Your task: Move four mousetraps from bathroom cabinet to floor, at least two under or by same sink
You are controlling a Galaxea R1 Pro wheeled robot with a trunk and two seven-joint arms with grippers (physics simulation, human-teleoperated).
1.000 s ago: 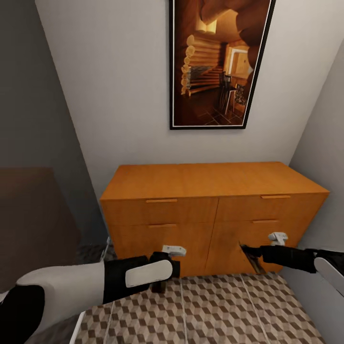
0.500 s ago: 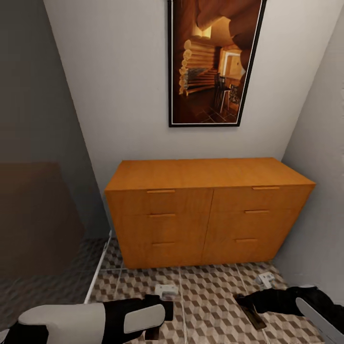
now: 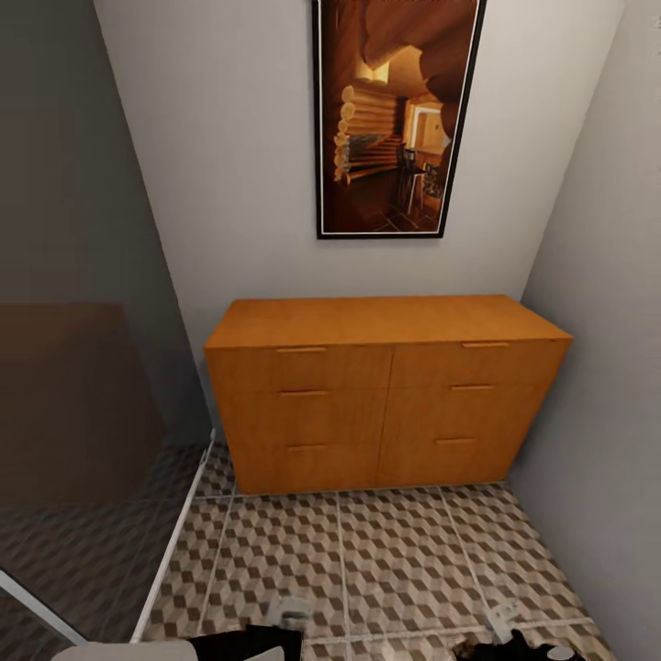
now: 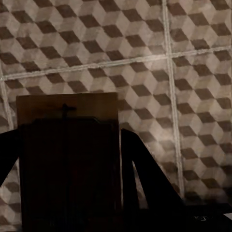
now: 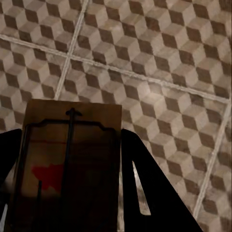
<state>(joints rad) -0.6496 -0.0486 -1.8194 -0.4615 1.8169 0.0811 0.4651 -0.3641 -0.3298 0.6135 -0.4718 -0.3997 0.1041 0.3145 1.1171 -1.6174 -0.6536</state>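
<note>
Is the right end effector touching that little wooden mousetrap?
Touching. In the right wrist view, the mousetrap sits clamped between the right end effector's dark fingers, held above the bathroom floor.

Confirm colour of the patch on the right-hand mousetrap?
Red, on the brown wooden mousetrap between the right jaws; clearest in the right wrist view.

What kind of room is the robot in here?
Probably a corner of a home bathroom, though no sink is visible: cube-patterned floor tiles, an orange-brown drawer cabinet against the wall, and a framed picture above it.
</note>
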